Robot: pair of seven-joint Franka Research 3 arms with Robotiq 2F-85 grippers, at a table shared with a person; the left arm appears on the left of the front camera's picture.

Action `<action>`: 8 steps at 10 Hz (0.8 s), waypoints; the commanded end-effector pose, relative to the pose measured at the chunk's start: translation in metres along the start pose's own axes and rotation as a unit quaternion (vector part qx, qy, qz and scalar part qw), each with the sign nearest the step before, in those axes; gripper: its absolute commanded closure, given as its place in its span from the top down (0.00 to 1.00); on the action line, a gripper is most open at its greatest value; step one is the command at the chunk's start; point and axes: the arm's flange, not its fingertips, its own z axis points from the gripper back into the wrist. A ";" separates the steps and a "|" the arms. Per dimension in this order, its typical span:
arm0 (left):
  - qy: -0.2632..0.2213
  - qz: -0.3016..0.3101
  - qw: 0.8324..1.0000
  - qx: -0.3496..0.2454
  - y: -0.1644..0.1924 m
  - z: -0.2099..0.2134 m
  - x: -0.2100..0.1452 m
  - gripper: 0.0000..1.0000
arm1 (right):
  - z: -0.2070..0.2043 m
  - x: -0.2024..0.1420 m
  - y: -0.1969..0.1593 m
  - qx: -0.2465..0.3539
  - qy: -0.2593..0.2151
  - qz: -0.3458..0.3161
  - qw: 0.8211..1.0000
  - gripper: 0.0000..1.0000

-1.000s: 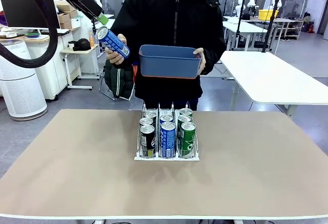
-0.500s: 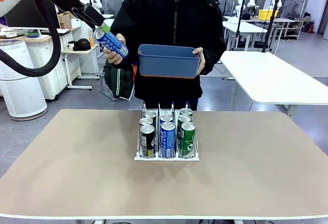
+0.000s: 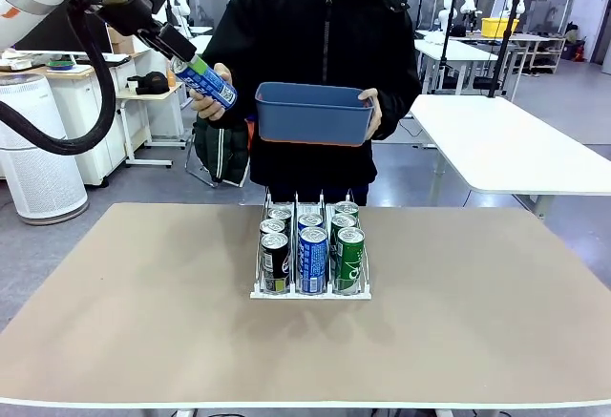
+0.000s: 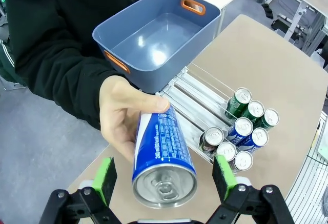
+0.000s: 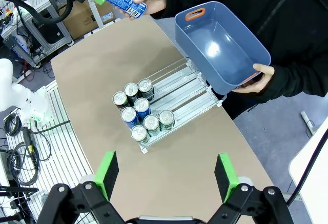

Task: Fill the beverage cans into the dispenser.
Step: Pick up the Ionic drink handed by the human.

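Note:
A person's hand (image 4: 120,116) holds out a blue beverage can (image 4: 164,157), silver top toward me. My left gripper (image 4: 164,178) is open, its green pads standing either side of the can's top end with gaps showing. From the front this is at upper left: left gripper (image 3: 186,57), blue can (image 3: 207,84). The dispenser (image 3: 310,293) sits mid-table with several black, blue and green cans (image 3: 313,257) in its three lanes. My right gripper (image 5: 166,175) hangs open high above the table, looking down on the dispenser (image 5: 189,93).
The person stands at the far edge and holds an empty blue tub (image 3: 315,112) with orange handles in the other hand, above the dispenser's back. The tan table (image 3: 477,322) has free room on both sides of the dispenser.
My left gripper has come down and forward to the offered blue can, whose top end now lies between the open fingers. The person's hand with the can shifted slightly left.

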 end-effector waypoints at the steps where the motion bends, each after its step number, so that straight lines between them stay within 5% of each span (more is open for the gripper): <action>1: -0.026 -0.003 1.000 -0.010 0.007 -0.009 -0.012 1.00 | 0.000 0.000 0.001 0.000 0.000 0.000 1.000 1.00; 8: -0.016 0.014 1.000 -0.008 0.007 -0.013 -0.009 1.00 | 0.000 0.000 0.001 0.000 0.000 0.000 1.000 1.00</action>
